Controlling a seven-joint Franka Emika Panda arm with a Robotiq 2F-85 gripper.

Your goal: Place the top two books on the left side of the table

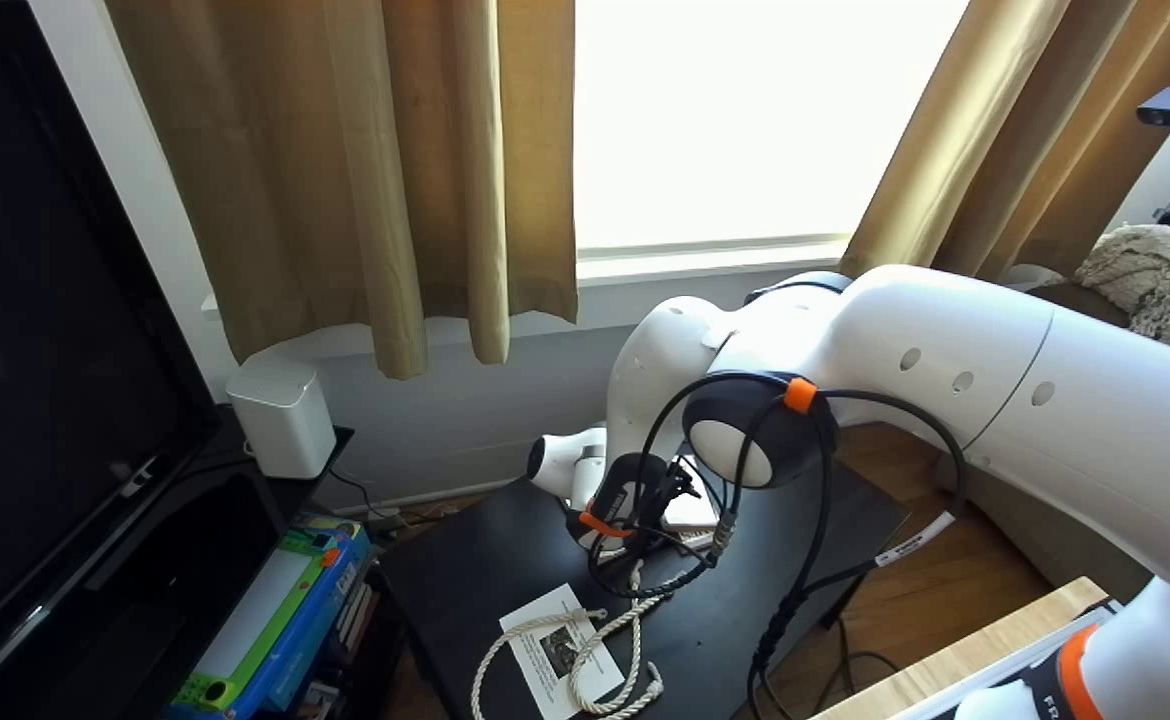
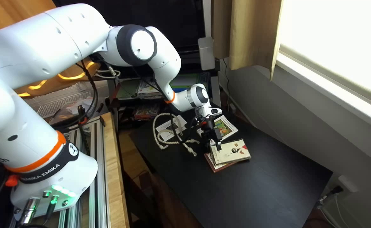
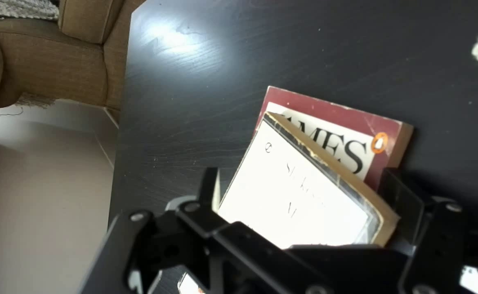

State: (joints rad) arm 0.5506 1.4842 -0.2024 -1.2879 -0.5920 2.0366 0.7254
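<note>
A cream book [image 2: 231, 151] lies on a red-bordered book [image 2: 215, 167] on the black table [image 2: 261, 193]. In the wrist view the cream book [image 3: 296, 200] has a white cover and tan page edges, set askew over the red book [image 3: 386, 122]. My gripper [image 3: 304, 179] is open, one finger on each side of the cream book's near end. The right finger is close to its corner; I cannot tell whether they touch. The gripper also shows over the books in both exterior views [image 2: 214, 141] [image 1: 680, 485]. In an exterior view the arm partly hides the books [image 1: 690, 510].
A white book with a colourful picture [image 2: 226, 128] lies beside the pile, partly under the gripper. A rope [image 1: 635, 650] lies over a printed card [image 1: 550, 690]. A TV [image 1: 35, 300], a white box [image 1: 282, 420], a window wall and a sofa [image 3: 47, 61] surround the table.
</note>
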